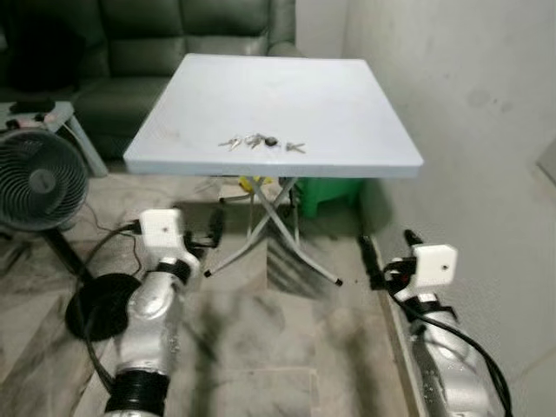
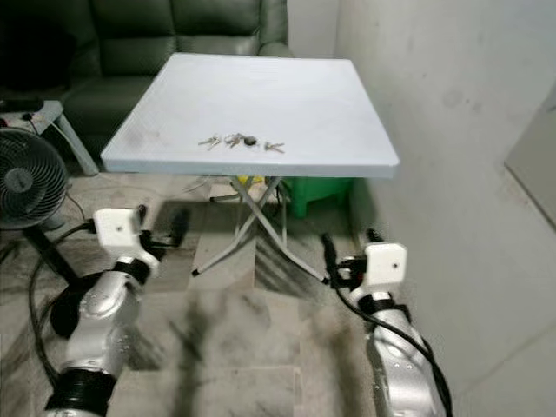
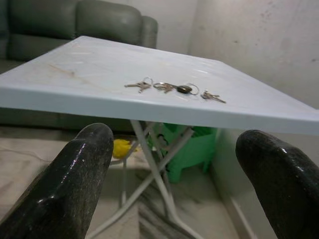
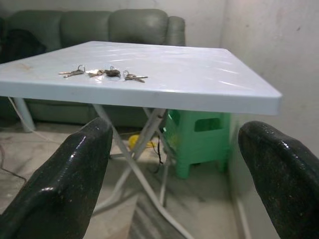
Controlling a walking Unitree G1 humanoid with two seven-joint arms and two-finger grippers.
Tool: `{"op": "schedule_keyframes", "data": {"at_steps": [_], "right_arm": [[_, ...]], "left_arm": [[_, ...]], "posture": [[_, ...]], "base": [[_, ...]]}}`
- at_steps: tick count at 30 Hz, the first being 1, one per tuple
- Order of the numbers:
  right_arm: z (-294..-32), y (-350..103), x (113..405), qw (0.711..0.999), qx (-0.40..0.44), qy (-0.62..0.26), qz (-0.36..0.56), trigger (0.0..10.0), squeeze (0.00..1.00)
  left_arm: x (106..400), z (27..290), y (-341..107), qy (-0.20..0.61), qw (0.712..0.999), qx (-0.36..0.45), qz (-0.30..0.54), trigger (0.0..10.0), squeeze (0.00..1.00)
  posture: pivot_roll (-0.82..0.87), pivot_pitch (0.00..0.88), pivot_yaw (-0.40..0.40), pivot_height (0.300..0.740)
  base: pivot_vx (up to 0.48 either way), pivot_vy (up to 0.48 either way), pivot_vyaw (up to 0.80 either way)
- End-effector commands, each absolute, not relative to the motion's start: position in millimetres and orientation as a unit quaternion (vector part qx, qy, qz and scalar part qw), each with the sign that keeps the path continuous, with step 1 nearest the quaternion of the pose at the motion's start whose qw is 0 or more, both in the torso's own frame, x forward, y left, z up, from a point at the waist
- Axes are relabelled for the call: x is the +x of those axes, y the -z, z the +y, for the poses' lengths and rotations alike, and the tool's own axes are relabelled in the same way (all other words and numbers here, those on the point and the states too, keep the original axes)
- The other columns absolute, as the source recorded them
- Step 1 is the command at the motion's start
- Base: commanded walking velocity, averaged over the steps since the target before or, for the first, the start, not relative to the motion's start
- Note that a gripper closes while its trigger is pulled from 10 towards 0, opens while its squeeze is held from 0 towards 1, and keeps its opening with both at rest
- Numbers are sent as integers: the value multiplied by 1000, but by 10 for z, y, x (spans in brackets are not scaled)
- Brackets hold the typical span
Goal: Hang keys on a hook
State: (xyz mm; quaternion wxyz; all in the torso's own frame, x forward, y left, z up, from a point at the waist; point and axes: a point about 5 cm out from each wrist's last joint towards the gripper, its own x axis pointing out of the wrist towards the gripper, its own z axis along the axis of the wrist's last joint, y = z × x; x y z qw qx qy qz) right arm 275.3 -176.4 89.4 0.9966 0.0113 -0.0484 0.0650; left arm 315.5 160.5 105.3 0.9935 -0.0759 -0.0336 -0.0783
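Keys [image 1: 261, 142] strung crosswise along table [image 1: 347, 104] edge

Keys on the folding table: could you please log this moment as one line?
stage: approach | bunch of metal keys: lying near front edge of pale blue square folding table | left gripper: open, low | right gripper: open, low

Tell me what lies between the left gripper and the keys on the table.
Nothing but bare surface: in the left wrist view, the open left gripper faces the table edge, with empty tabletop up to the keys. The left eye view agrees.
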Motion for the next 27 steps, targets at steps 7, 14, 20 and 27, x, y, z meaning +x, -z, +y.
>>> {"op": "schedule_keyframes", "data": {"at_steps": [7,14,20,27], "right_arm": [[-1707,-931,2766,996,12,-75,-51,10000,0],[-1722,-944,2764,996,9,-74,-51,10000,0],[-1725,-948,2762,996,8,-73,-51,10000,0],[-1717,-951,2761,996,8,-74,-50,10000,0]], "left_arm": [[3163,1659,-1071,68,994,-75,-34,10000,0],[3164,1642,-1068,68,994,-77,-33,10000,0],[3165,1636,-1067,67,994,-77,-32,10000,0],[3162,1639,-1070,66,994,-74,-33,10000,0]], "posture": [[-36,0,3,732],[-38,0,-2,732],[-39,0,-4,732],[-37,0,-4,732]], "base": [[0,480,0],[0,480,0],[0,480,0],[0,480,0]]}}
